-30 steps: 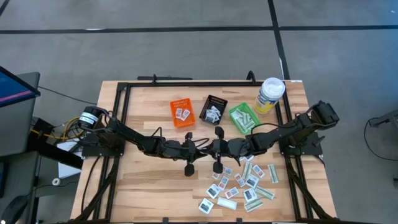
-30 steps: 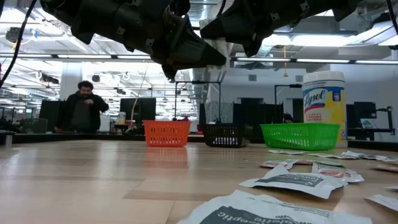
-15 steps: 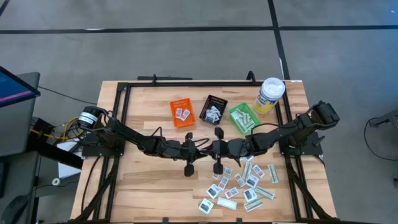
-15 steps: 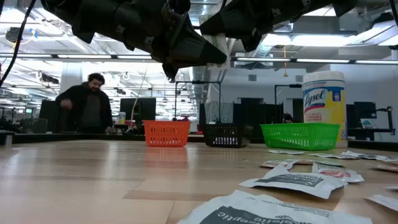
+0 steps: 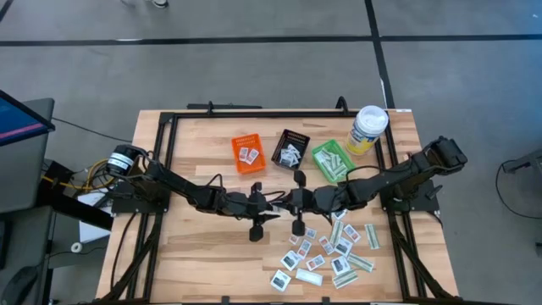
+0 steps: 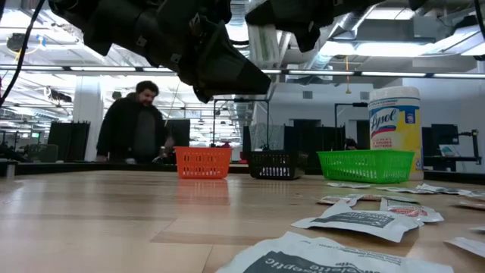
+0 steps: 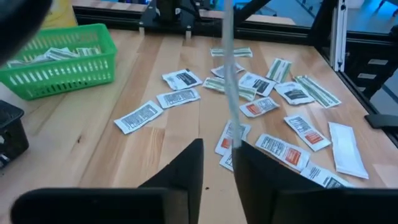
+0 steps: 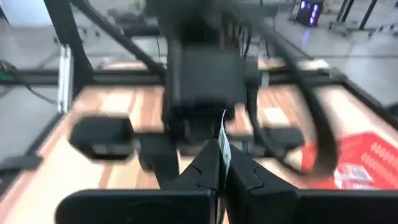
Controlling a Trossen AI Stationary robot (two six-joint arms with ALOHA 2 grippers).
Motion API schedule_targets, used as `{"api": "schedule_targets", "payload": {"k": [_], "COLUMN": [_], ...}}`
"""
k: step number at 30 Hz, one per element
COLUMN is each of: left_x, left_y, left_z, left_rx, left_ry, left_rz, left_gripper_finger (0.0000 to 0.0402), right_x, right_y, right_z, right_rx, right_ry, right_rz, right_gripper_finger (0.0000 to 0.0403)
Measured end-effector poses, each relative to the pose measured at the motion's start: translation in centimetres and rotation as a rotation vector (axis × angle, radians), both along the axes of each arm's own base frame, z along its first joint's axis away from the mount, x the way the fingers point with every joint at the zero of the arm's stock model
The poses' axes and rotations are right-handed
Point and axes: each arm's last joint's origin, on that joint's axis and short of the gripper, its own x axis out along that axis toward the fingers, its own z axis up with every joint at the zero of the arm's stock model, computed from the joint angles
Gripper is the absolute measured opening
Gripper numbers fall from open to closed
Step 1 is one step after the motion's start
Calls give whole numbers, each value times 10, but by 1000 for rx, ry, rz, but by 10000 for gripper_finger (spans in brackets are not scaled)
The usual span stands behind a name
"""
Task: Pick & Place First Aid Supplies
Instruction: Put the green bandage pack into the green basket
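Many first aid supplies, small flat packets (image 5: 330,250), lie loose on the table's near right part. One white packet (image 6: 261,45) is up in the air over the table's middle, where my two grippers meet tip to tip. My right gripper (image 8: 222,152) is shut on it. My left gripper (image 7: 217,146) faces it, open, with a finger on either side of the packet's thin edge (image 7: 229,74). Whether those fingers touch the packet I cannot tell. My right gripper pinches one end of the white packet (image 8: 223,144) between its two fingers. The fingers come nearly level from the table's right. The packet stands on edge beyond the fingertips, toward my left gripper, lifted clear of the table.
At the table's far side stand an orange bin (image 5: 248,154), a black bin (image 5: 291,150) and a green bin (image 5: 332,161), each with packets in it. A white-lidded yellow canister (image 5: 368,129) stands at the far right. A person (image 6: 140,125) stands beyond the table.
In the low view the white packet now shows between the two grippers' ends, where my left gripper's fingers covered it before. Both arms have stayed over the table's middle. The person behind the table has walked toward the right.
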Motion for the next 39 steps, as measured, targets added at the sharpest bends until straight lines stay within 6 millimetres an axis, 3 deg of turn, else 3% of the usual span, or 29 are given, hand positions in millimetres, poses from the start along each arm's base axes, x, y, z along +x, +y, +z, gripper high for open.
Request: {"api": "schedule_targets", "payload": {"k": [8,31,39], "left_x": [-3,-2,-2], "left_y": [2,10,10], "left_z": [10,26,27], "left_rx": [-7,-14,-18], "left_ry": [-38,-157,-166], "left_rz": [23,46,29], "left_gripper_finger": [104,112,78], "right_x": [-3,0,1], "right_y": [2,-1,-5], "right_z": [-8,-5,-5], "right_rx": [22,29,30], "right_ry": [78,38,33], "right_rz": [18,12,-2], "right_gripper_finger": [0,0,0]}}
